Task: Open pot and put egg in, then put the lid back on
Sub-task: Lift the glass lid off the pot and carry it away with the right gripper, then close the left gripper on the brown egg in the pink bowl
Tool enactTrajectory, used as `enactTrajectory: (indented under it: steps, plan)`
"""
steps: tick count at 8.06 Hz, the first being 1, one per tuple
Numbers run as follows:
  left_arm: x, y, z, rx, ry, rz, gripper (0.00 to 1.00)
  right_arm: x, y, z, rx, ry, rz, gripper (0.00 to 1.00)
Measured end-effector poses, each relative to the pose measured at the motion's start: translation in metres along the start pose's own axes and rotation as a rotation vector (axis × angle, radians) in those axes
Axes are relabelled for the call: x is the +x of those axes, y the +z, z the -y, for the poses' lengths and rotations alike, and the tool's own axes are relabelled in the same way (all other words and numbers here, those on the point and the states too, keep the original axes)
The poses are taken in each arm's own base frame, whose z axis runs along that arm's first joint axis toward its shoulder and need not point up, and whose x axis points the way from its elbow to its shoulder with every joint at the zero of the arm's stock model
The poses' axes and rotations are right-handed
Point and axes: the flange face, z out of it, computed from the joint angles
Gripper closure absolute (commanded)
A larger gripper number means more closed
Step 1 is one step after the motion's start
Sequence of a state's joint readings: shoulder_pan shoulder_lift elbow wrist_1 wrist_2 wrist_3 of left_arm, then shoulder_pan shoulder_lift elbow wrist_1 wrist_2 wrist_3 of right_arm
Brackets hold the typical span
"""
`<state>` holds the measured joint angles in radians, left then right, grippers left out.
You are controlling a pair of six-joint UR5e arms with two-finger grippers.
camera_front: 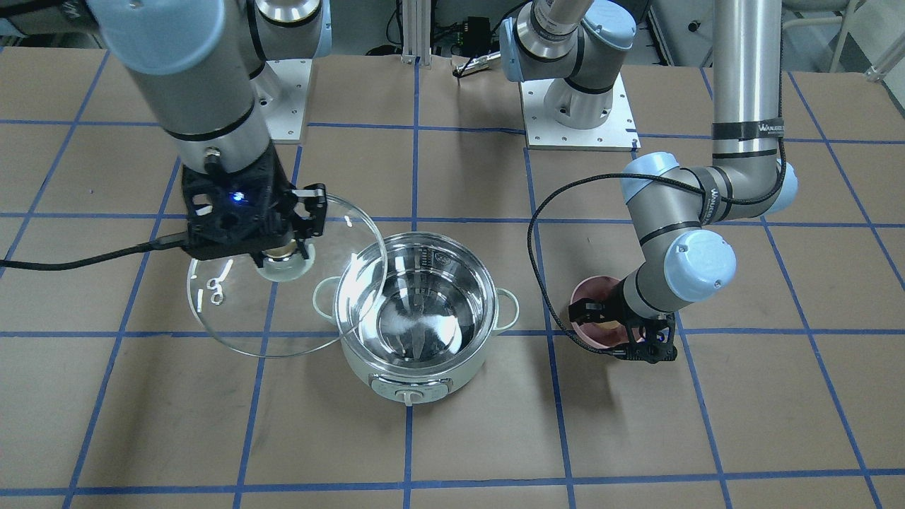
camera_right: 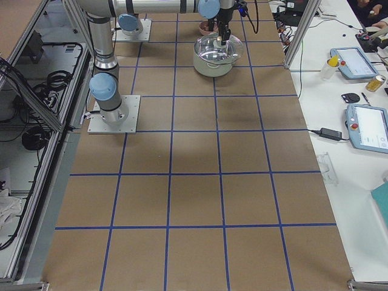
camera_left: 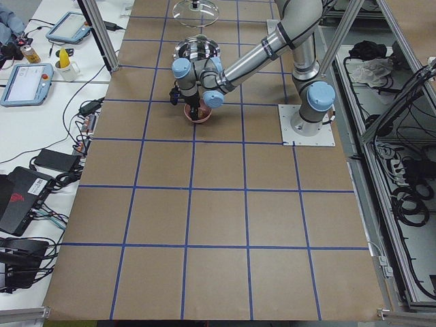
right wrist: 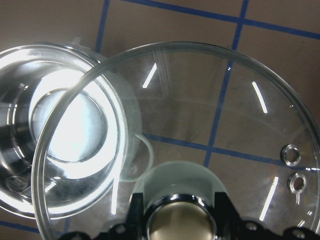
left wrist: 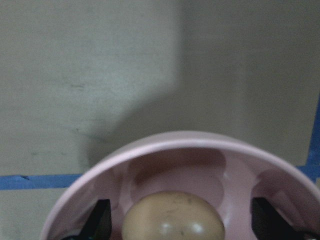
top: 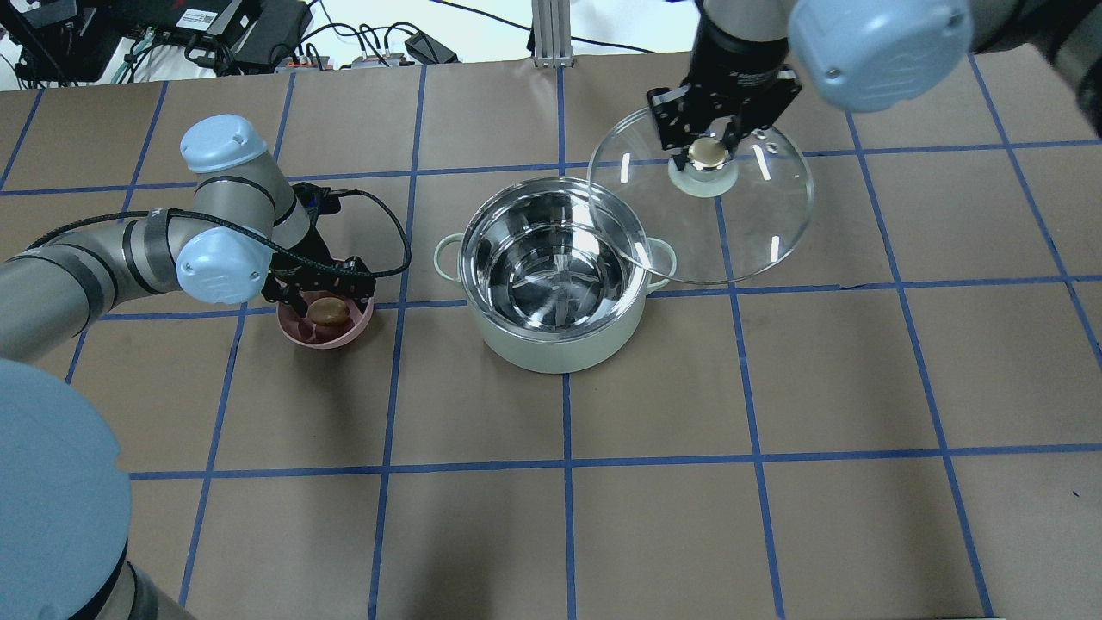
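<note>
You're in a robotics lab: beside the table [camera_right: 194, 200], gridded with blue tape [camera_right: 194, 173], you have teach pendants [camera_right: 368, 126], loose cables [camera_right: 24, 76] and aluminium framing [camera_right: 302, 33].

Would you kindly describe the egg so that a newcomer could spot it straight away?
Start at the mint-white pot mid-table. Beside it, on the robot's left, sits a small pink bowl. The egg lies inside: tan-brown, oval, far smaller than the pot.

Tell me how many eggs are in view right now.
1. The egg lies in the pink bowl, the left gripper open around it. The pot is empty. The right gripper holds the lid aside. Part of the bowl is hidden.
</note>
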<state>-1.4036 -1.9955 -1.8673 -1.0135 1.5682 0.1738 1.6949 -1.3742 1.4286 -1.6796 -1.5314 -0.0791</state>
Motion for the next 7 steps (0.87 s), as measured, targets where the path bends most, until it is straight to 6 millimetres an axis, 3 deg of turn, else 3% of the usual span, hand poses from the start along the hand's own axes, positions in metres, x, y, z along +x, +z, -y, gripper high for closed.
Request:
enactTrajectory:
  steps: [2, 3, 7]
  plan:
    - [0.000, -0.001, 0.000, 0.002, 0.003, -0.001, 0.00, 0.064, -0.017, -0.012, -0.031, 0.010, -0.031, 1.00]
    - [0.000, -0.001, 0.000, 0.002, 0.004, -0.001, 0.00, 0.082, -0.023, -0.017, -0.038, 0.022, -0.048, 1.00]
    - [0.000, -0.004, -0.003, -0.012, 0.009, -0.001, 0.00, 0.111, -0.032, -0.030, -0.076, 0.015, -0.116, 1.00]
